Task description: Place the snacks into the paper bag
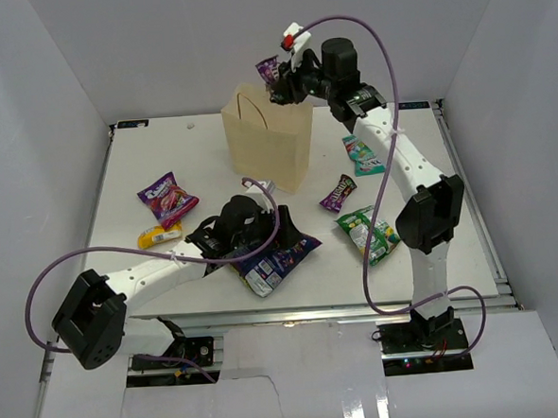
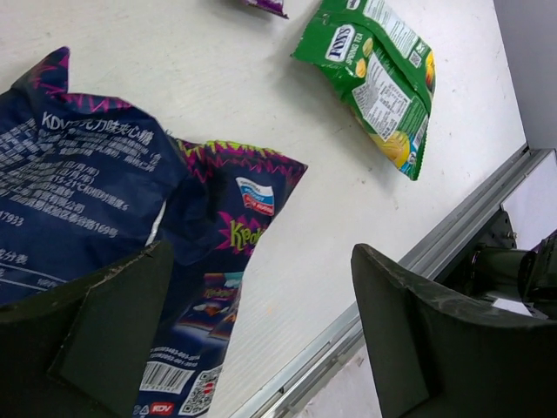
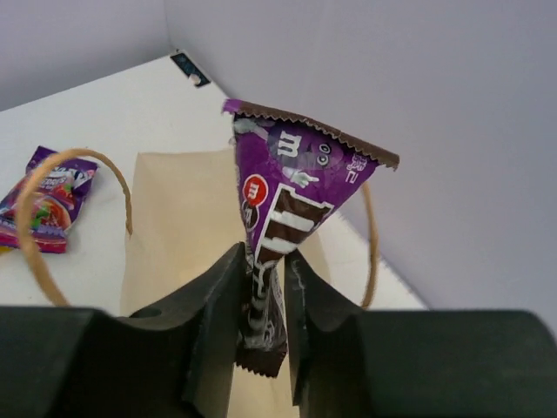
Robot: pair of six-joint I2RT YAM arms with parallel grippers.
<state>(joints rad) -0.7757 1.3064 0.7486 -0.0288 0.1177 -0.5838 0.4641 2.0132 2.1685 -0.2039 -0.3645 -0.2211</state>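
The right gripper [image 3: 261, 287] is up high at the far side, jaws pinched narrow on the lower end of a purple candy pack [image 3: 291, 200]. The pack stands up between the fingers, its serrated top edge uppermost. Directly beneath sits the paper bag [image 3: 183, 218], mouth open, one loop handle on either side of the pack. The pack is above the rim, not inside.

Over at the near centre, the left gripper [image 2: 261, 322] hangs low with jaws spread wide, holding nothing. The large dark blue bag [image 2: 78, 174] lies crumpled under its left finger and reaches partway into the gap; the right finger is over bare table [image 2: 331, 209]. Whether a finger touches the bag, I cannot tell.

The green bag [image 2: 383, 78] lies flat to the right, well apart. Right of the paper bag lie the teal-white bag [image 1: 359, 155] and a second candy pack [image 1: 338, 193]; the magenta bag [image 1: 167, 199] lies to its left.
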